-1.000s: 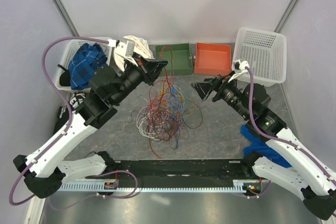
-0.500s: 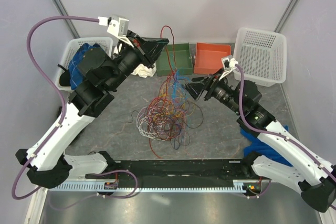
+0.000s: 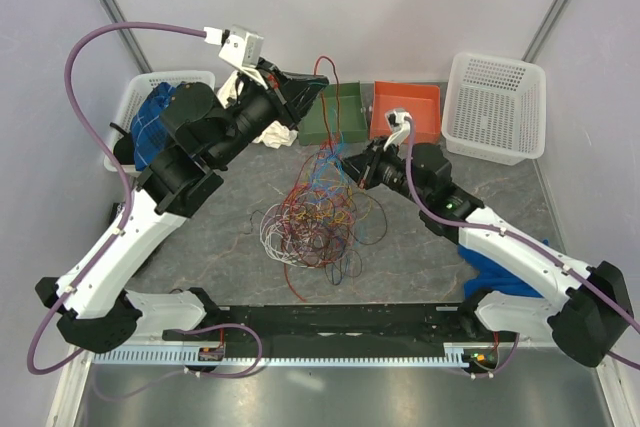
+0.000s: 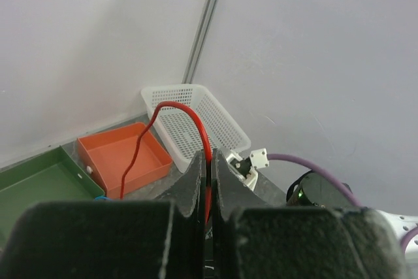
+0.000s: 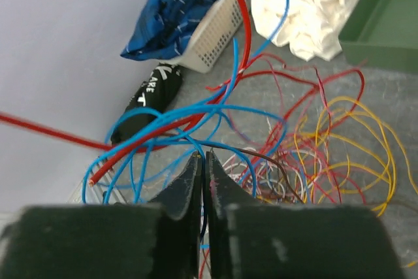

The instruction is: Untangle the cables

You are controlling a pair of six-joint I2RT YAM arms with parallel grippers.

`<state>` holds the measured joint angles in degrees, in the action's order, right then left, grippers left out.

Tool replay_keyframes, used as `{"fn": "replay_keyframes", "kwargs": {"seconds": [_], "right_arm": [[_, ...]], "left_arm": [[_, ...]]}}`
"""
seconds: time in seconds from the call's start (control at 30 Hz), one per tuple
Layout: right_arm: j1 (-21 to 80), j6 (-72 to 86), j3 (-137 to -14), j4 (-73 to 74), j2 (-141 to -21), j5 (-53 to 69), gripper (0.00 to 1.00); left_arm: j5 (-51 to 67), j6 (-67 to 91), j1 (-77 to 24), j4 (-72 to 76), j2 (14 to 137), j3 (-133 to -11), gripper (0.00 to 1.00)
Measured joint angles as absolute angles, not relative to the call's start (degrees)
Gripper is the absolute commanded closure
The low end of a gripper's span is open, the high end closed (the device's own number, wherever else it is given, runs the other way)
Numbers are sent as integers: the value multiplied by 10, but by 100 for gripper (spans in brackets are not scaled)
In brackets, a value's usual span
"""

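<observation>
Red cable (image 4: 176, 104), pinched in L end effector (image 3: 305, 82), was hoisted further toward 12 o'clock & R end effector (image 3: 347, 162) was brought in toward 9 o'clock, clamped on blue strands (image 5: 189, 110) above the cables (image 3: 310, 222) lying mid-worktop (image 3: 420, 247), so separation was judged underway.

A: You're in a robot lab cell, not anyone's home.
B: Yes, look round you: plain white panels (image 3: 330, 7) on metal posts (image 3: 105, 2) box in your grey table (image 3: 400, 257).
A: And your two white arms (image 3: 110, 255) are bolted to a black rail (image 3: 340, 319) at the near edge, with purple hoses (image 3: 140, 30) looping off them.
B: Plastic baskets (image 3: 497, 59), a green tray (image 3: 352, 117) and an orange tray (image 3: 410, 88) line your far edge.
</observation>
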<state>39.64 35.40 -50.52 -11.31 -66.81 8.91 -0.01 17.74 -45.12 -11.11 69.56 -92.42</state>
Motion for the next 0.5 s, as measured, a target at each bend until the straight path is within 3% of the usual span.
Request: {"fn": "replay_keyframes", "kwargs": {"seconds": [0.5], "right_arm": [[396, 367, -364, -108, -704, 34, 100]], "left_arm": [[-46, 119, -451, -132, 693, -1006, 98]]}}
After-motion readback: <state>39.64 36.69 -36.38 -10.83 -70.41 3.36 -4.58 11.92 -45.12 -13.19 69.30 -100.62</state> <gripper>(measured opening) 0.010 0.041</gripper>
